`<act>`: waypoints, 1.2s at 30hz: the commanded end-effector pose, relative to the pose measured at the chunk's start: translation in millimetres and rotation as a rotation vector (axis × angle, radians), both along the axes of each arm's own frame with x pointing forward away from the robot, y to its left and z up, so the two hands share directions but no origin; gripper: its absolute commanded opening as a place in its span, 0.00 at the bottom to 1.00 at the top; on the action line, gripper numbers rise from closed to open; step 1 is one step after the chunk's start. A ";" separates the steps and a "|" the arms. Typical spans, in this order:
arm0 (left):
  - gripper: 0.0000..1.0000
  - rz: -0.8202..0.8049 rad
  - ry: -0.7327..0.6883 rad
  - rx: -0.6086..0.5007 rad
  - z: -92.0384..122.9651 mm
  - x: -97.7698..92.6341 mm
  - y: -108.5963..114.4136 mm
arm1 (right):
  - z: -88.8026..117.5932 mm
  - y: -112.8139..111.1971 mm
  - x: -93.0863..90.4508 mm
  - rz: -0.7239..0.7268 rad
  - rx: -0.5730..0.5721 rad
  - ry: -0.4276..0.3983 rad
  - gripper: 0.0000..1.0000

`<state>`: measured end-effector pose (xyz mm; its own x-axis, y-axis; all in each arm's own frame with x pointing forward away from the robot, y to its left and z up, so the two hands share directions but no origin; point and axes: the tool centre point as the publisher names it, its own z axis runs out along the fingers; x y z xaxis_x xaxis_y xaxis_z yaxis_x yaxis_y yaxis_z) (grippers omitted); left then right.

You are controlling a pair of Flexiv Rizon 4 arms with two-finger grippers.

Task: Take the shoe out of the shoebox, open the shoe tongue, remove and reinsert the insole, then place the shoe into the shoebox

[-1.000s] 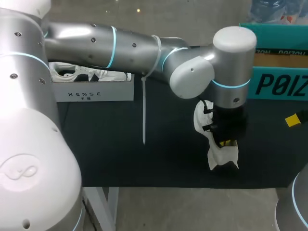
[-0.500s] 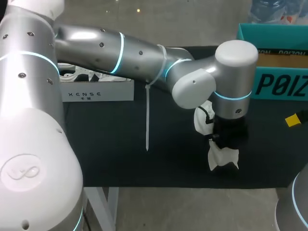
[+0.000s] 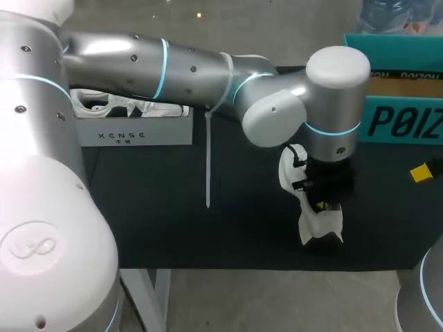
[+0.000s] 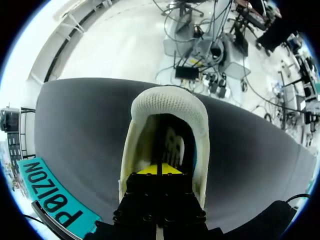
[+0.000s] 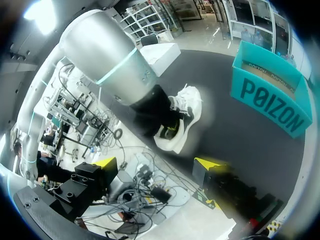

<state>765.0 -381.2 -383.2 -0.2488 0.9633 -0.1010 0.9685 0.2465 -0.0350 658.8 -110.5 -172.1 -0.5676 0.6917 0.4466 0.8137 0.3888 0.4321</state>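
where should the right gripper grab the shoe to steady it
Probably the free end of the shoe, sticking out past the left gripper toward the front edge of the table, pinched across its sides from the right. The left gripper fills the opening from above, so only that end is clear. The right gripper is open.

Counts by kind: 6 kinds, 10 items.
Shoes 2: loose white shoe (image 3: 315,225) on the black mat (image 3: 173,228), second white shoe (image 3: 131,105) inside the white box (image 3: 135,133). Boxes 2: that white box and the teal shoebox (image 3: 401,121). Arms 2: left arm (image 3: 173,66), right arm (image 3: 429,290). Grippers 2: left gripper (image 4: 159,170), right gripper (image 5: 159,164), the right one showing 2 yellow tips. Mats 1. White strap (image 3: 207,166) hanging off the left arm: 1.
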 end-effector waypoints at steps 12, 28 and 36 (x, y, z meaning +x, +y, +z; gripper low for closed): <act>1.00 0.030 -0.109 -0.006 19.3 17.3 13.1 | -0.8 -0.1 -0.5 0.000 -0.001 0.000 1.00; 1.00 0.023 -0.108 0.019 19.5 14.5 20.0 | -0.8 -0.1 -0.5 0.000 -0.001 0.000 1.00; 1.00 0.031 -0.120 0.014 24.1 18.0 20.3 | -0.8 -0.1 -0.5 0.000 -0.001 0.000 1.00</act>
